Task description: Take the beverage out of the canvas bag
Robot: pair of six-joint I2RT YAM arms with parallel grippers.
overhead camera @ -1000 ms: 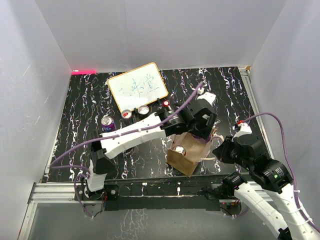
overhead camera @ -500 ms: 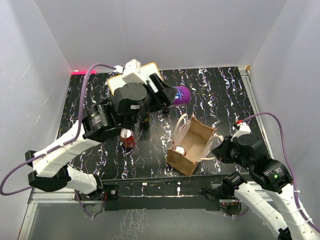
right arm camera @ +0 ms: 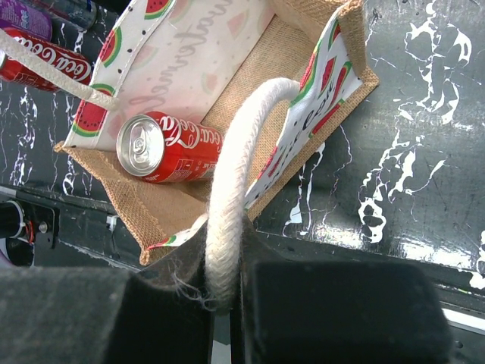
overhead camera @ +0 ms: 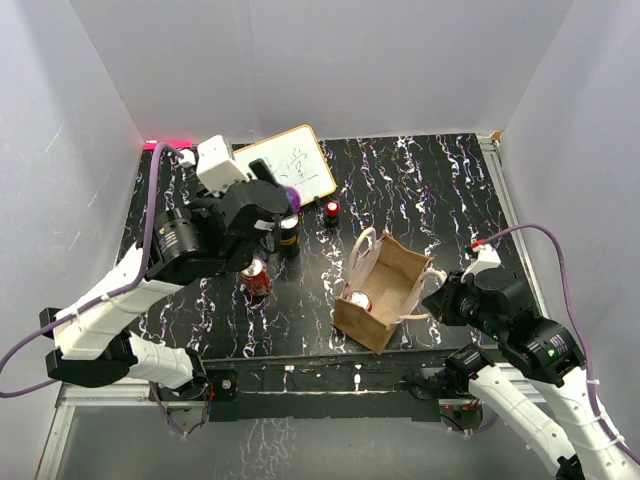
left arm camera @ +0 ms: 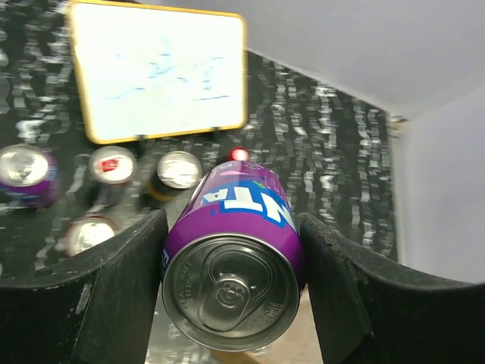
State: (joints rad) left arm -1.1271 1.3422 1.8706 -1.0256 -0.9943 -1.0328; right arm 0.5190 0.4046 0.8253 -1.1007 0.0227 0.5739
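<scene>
Top external view showed the black marbled table (overhead camera: 450,190) with the canvas bag (overhead camera: 395,285) standing open near its front edge. A whiteboard (overhead camera: 290,165) leaned well behind and to the left of the bag.

The left arm was raised to the left of the bag, over a cluster of standing cans (overhead camera: 256,277). Its left pincer (overhead camera: 283,200) was clamped on a purple can (left arm camera: 242,205), which was clear of the bag and off the table, with its lid facing the wrist camera. On the bag's right side, the right pincer (right arm camera: 223,296) was pinched tight on a white cord handle (right arm camera: 242,152), steadying the bag. A red can (right arm camera: 170,148) stood upright on the bag's floor.

I judged that one drink was already out and was being carried to the cluster. The next move called for lowering the purple can onto a bare patch left of the bag, turning it upright clear of its neighbours, and then spreading the jaws. The red can in the bag would be for afterwards.
</scene>
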